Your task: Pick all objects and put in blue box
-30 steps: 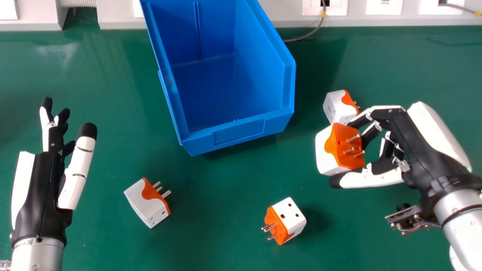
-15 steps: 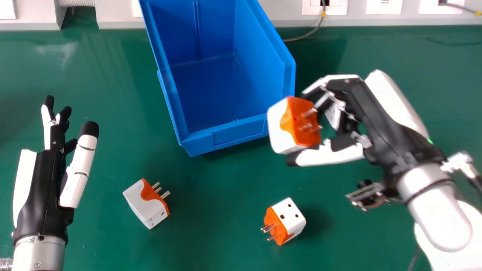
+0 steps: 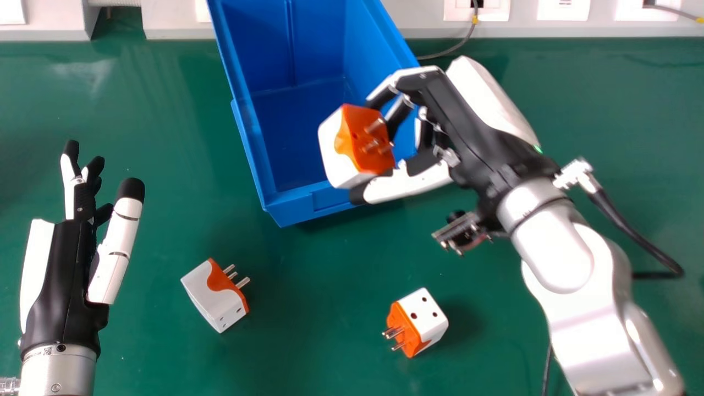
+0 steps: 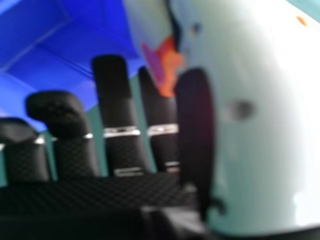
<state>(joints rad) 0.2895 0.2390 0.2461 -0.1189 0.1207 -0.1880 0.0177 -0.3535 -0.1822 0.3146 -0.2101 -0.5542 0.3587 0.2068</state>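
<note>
In the head view my right hand (image 3: 459, 118) is curled round a white and orange plug adapter (image 3: 360, 144), pinched between fingers and thumb, over the near right rim of the blue box (image 3: 264, 190). My right hand (image 4: 117, 125) appears in the right hand view too, with part of the held adapter (image 4: 170, 65) by the thumb and the blue box (image 4: 40, 45) beyond. My left hand (image 3: 63, 280) rests open at the left of the head view, holding nothing. One adapter (image 3: 215, 297) lies left of centre, another (image 3: 419, 322) nearer the right arm.
A grey trunking with white sockets (image 3: 564, 10) runs along the green table's back edge (image 3: 550, 38). A thin grey cable (image 3: 456, 47) lies behind the box. The right forearm and its black cable extend over the table's right side.
My right hand has moved left and towards the back with the adapter, from the table's right side to over the box rim. It now hides the adapter at the back right. My left hand has hardly moved.
</note>
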